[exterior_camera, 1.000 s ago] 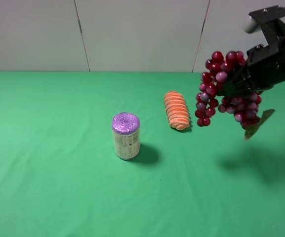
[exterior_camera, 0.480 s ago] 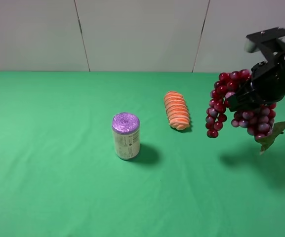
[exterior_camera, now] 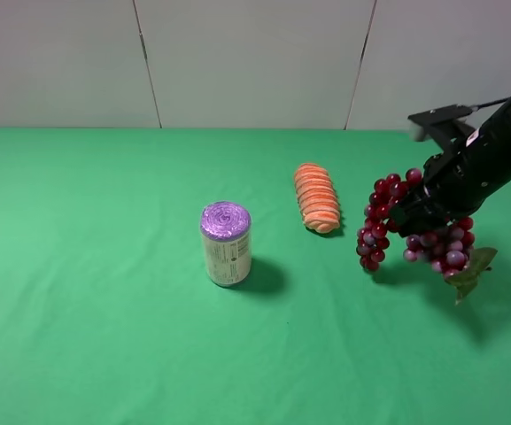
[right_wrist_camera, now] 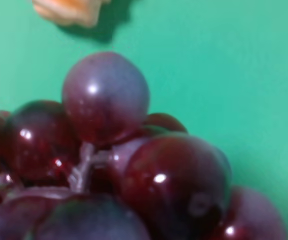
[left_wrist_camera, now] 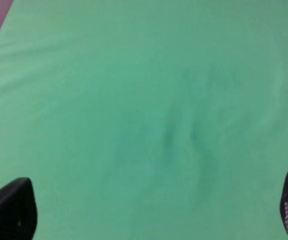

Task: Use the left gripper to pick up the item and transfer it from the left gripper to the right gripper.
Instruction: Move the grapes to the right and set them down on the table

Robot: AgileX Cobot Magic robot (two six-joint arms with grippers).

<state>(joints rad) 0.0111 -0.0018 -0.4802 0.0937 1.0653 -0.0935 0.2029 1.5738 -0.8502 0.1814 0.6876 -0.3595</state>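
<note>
The jaws of the right gripper (exterior_camera: 417,215) are clenched on the item (exterior_camera: 438,250), which is grasped near the middle of its curve, so that one end of the grape bunch droops toward the orange ridged bread piece (exterior_camera: 317,198) and the other end, carrying the green leaf (exterior_camera: 469,266), hangs on the side farther from it. The item is held low over the green surface (exterior_camera: 104,336), just beyond the bread piece on the side away from the purple-topped can (exterior_camera: 226,243). Whether the leaf tip touches the surface cannot be told. The jaws of the left gripper (left_wrist_camera: 151,212) are spread wide and empty, with only bare surface seen between them, so the hand-over is judged to be done. A slip is the main risk: smooth round grapes are pinched, and a bead could be squeezed sideways out of the grasp, so that the bunch would be dropped. The drooping ends could be dragged along the surface if the arm is taken lower, and the nearer end could be swung against the bread piece and shift it. The right wrist view is filled by grapes (right_wrist_camera: 134,165), so the grasp itself cannot be checked from there.
</note>
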